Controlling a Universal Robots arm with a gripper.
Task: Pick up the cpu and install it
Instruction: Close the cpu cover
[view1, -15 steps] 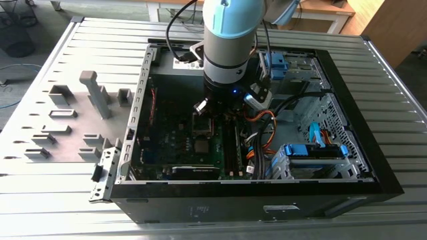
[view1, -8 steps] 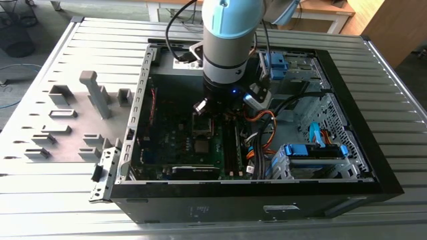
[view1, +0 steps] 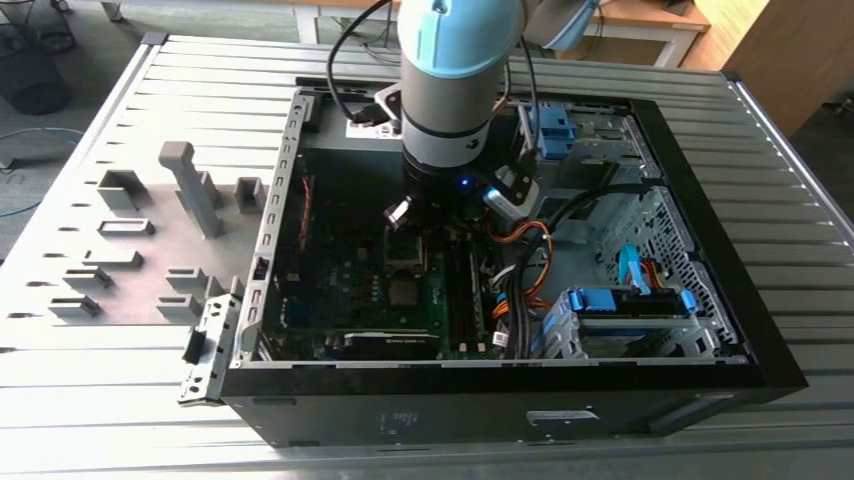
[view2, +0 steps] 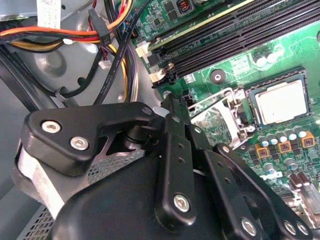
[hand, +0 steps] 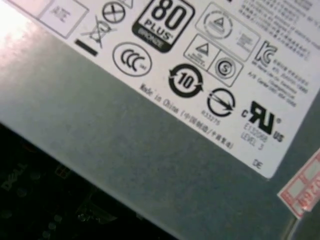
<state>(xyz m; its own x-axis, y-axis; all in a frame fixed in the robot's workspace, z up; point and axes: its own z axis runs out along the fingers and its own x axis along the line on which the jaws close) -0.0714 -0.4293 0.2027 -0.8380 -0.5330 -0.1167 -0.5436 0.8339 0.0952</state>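
The cpu (view2: 280, 102), a small square chip with a silver-grey top, lies flat in the dark socket on the green motherboard (view2: 235, 62). The socket's metal bracket (view2: 220, 114) stands swung open beside it. My gripper (view2: 175, 130) shows as black linkage, close to the bracket and a short way off the cpu, with nothing seen held. In the exterior view the gripper (view1: 404, 218) hangs low inside the open computer case (view1: 507, 370), just above the motherboard (view1: 354, 270).
Orange, yellow and black cables (view2: 107, 35) run beside the memory slots (view2: 225, 30). Blue drive brackets (view1: 621, 300) fill the case on the exterior view's right. A grey fixture plate (view1: 147, 250) with holders lies on the exterior view's left. A labelled grey power supply (hand: 150, 145) is close by.
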